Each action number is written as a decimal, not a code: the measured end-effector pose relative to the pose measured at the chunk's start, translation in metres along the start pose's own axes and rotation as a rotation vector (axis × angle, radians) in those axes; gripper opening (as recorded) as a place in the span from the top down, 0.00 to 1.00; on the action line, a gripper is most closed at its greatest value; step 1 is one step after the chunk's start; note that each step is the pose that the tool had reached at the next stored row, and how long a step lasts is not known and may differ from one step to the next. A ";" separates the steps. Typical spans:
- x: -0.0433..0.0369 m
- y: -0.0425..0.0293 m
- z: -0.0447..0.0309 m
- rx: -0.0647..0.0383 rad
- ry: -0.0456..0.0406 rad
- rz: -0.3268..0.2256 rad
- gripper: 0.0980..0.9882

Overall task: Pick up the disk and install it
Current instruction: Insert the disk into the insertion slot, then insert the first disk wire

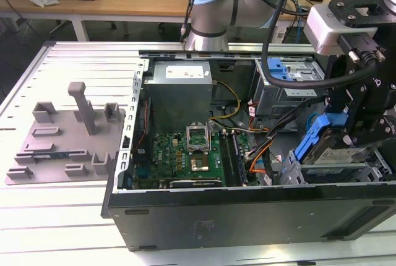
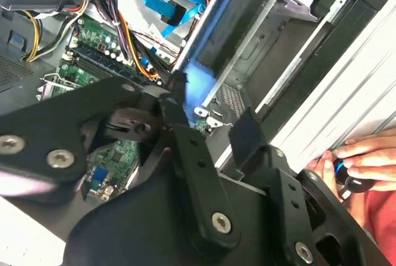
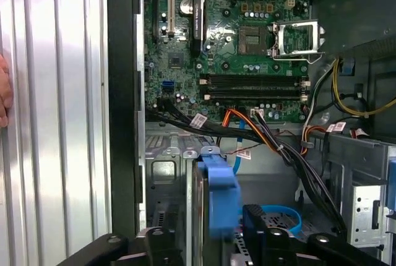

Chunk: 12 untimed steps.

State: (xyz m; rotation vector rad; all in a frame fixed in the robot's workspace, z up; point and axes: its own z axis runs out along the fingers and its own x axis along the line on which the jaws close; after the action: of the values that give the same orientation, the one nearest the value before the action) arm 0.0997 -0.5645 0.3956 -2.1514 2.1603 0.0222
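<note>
We are looking down past the gripper [image 3: 210, 244] in the first wrist view. Its jaws are part open around the disk [image 3: 216, 198], with a black finger [image 3: 158, 244] beside each flat side. The disk stands on edge, its blue frame facing us, right in front of the grey cage [image 3: 167, 161]. Past the cage, a bundle of cables [image 3: 260, 133] crosses in front of the green board [image 3: 247, 31].

In the exterior view the case [image 1: 247, 216] lies open on the ribbed table [image 1: 62, 216], and the action is at the exterior view's right. There the disk sits tilted at the black gripper, blue end uppermost, over the cage at the case's near corner. Its lower end dips among the cage's rails.

Deeper in the case, a bare blue clip [image 1: 278, 71] sits in the upper bay, and the power supply [image 1: 179, 83] fills the far corner beside it. Well apart, at the exterior view's left, a grey fixture [image 1: 68, 139] rests on the table.

In the second wrist view the black linkages loom large, with the disk's blue edge blurred between them. A person's hand [image 2: 365, 154] rests on the table just outside the case wall, fingers curled over a small dark object.
</note>
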 end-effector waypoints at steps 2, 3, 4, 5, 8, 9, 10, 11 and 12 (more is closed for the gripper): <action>0.0000 0.0001 0.0000 0.000 -0.0001 0.000 0.45; 0.0000 0.0002 0.0000 0.000 0.0000 0.000 0.45; 0.0000 0.0002 0.0000 0.000 0.0000 0.000 0.45; 0.0000 0.0003 0.0000 0.000 0.0000 0.000 0.45; 0.0000 0.0007 0.0000 0.000 0.0000 0.000 0.45; 0.0000 0.0009 0.0000 0.000 -0.0001 0.000 0.45; 0.0000 0.0010 -0.0001 0.000 0.0000 0.000 0.45; 0.0000 0.0011 -0.0001 0.000 0.0000 0.000 0.45; 0.0000 0.0012 0.0000 0.000 -0.0001 0.000 0.45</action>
State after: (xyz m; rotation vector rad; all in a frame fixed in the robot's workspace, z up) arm 0.0985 -0.5644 0.3955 -2.1513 2.1603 0.0222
